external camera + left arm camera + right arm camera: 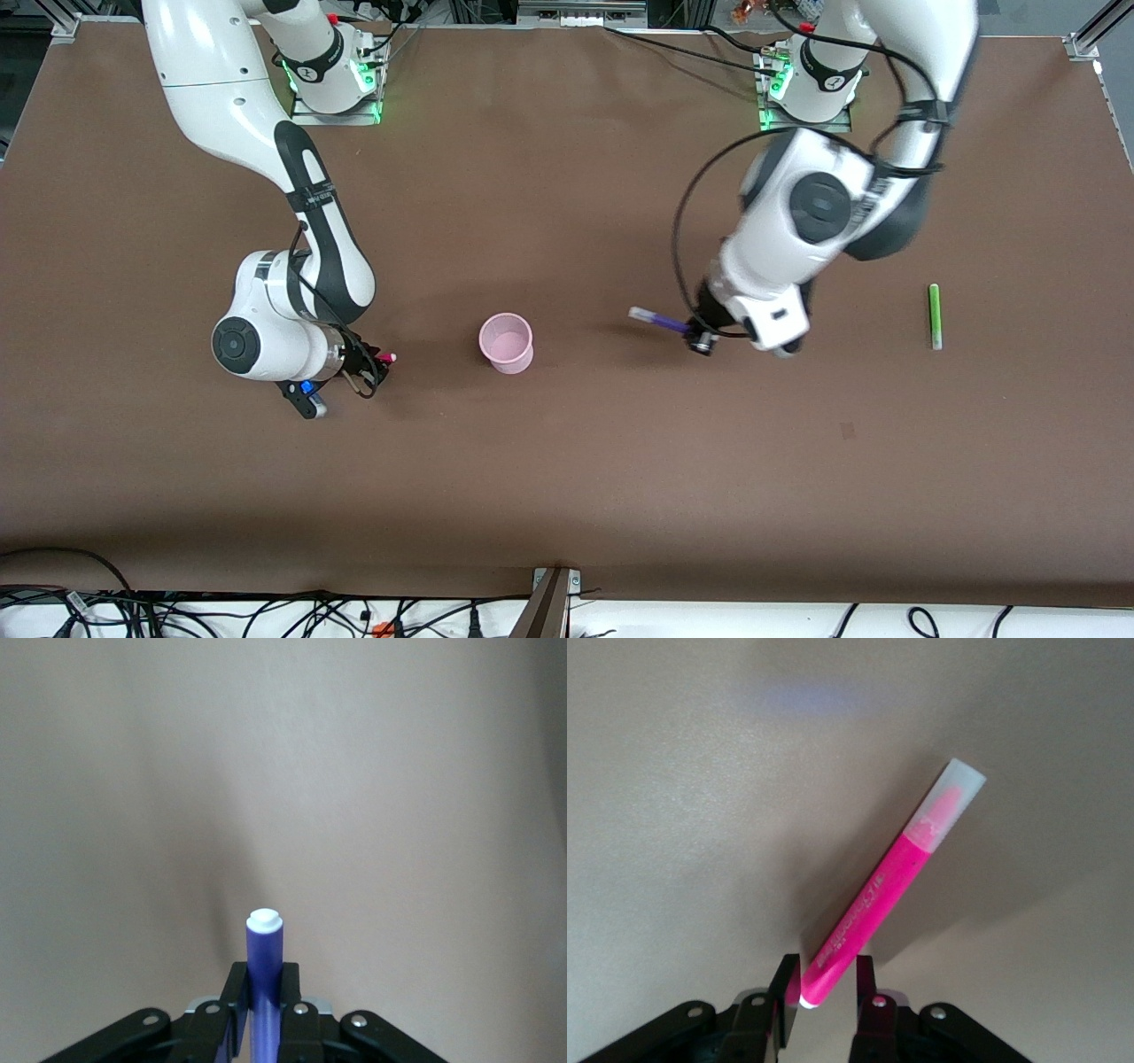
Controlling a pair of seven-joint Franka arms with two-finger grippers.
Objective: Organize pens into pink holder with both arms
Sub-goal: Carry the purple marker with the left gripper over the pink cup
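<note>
The pink holder (507,343) stands upright on the brown table (567,496), between the two grippers. My right gripper (376,363) is beside it toward the right arm's end and is part open around the tail of the magenta-pink pen (387,358). In the right wrist view the pen (895,886) slants out from between the fingers of the gripper (826,966), its pale cap away from them. My left gripper (695,330) is shut on the purple pen (657,322), whose white tip points toward the holder. The left wrist view shows this pen (264,943) in the gripper (263,970). The yellow pen is out of view.
The green pen (934,315) lies on the table toward the left arm's end, apart from both grippers. Loose cables (266,616) lie along the table edge nearest the front camera.
</note>
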